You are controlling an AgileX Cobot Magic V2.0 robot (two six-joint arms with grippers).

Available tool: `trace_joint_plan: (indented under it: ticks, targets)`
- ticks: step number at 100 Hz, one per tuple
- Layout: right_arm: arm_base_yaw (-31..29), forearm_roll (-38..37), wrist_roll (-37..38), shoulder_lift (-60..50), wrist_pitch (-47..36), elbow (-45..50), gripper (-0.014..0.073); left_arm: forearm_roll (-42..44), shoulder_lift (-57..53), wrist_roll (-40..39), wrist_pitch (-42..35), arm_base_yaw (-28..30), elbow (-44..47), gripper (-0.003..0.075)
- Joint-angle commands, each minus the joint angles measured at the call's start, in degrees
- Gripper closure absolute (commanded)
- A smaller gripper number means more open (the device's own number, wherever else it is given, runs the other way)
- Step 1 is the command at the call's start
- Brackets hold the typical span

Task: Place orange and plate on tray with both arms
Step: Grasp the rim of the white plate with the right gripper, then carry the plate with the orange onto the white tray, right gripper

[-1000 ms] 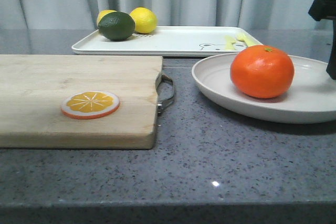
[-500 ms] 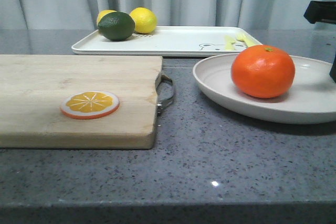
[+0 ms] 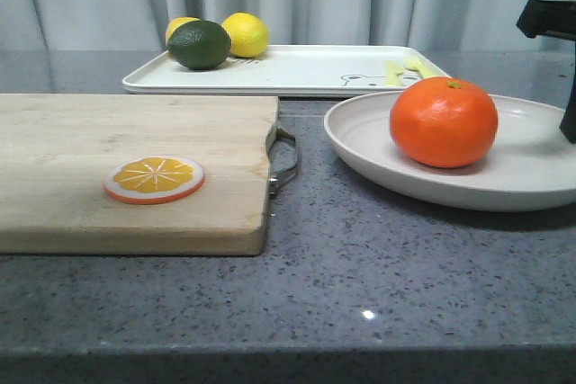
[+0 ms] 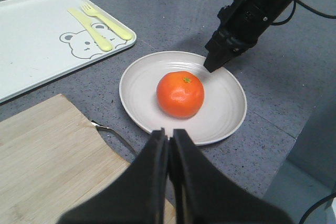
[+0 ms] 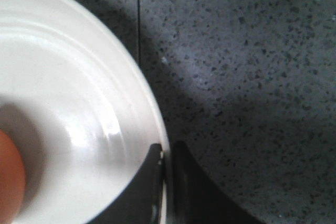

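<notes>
Grey speckled stone countertop (image 3: 360, 276) ran beneath a pleated curtain backdrop in the front view. The off-white plate (image 3: 540, 177) lay flat on it with the orange (image 3: 444, 122) seated inside, and only a dark edge of the right gripper (image 3: 569, 114) showed at the plate's far rim. The pale rectangular tray (image 3: 297, 74), well beyond that gripper, carried two lemons (image 3: 246, 34) and a dark green lime (image 3: 199, 45) at its far end. A wooden cutting board (image 3: 135, 168) with a metal handle bore a flat orange slice disc (image 3: 154, 178).

In the left wrist view, the left gripper (image 4: 169, 140) hung above the board's corner, fingers pressed together and holding nothing. The orange, glossy and round with a green stem dimple, sat just ahead of it. The tray's bear drawing (image 4: 81, 44) and a yellow fork (image 4: 106, 21) and knife (image 4: 89, 29) lay further off to one side.

In the right wrist view, the right gripper's fingers (image 5: 149, 182) straddled the smooth ringed rim of the plate, one pad inside, one outside, clamped on a thin edge.

Judged risks: the plate is held at a single rim point, so lifting could tip it and roll the orange off; the glazed rim could slip between the pads. The cutlery already on the tray could leave the plate resting unevenly.
</notes>
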Motion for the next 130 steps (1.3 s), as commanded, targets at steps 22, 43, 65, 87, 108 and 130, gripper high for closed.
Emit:
trace_joint_plan:
  ticks: [22,43,65,87,108,130]
  targets:
    - [0.01,1.93,-0.64,-2.37,2.03,-5.48,0.0660,-0.50,-0.81,-0.07,-4.47,0.14,-1.43,0.0740]
    - [0.01,7.49,-2.54,-1.96,2.92,-11.62,0.0660,-0.50,-0.81,-0.07,-4.47,0.14,-1.43,0.0740]
    - [0.01,13.58,-5.29,2.66,2.64,-18.42,0.0660,-0.50,-0.81,-0.07,-4.47,0.14,-1.43,0.0740]
    - [0.01,16.35,-7.07,10.68,3.73,-28.92,0.0660,-0.50,-0.81,-0.07,-4.47,0.14,-1.43,0.0740]
    - [0.12,16.28,-7.07,19.05,8.01,-43.52,0.0659,-0.50,-0.81,-0.07,-4.47,0.14,-1.43,0.0740]
    - [1.10,15.73,-5.91,28.09,11.89,-58.64,0.0651,-0.50,-0.81,-0.07,-4.56,0.14,-1.43,0.0741]
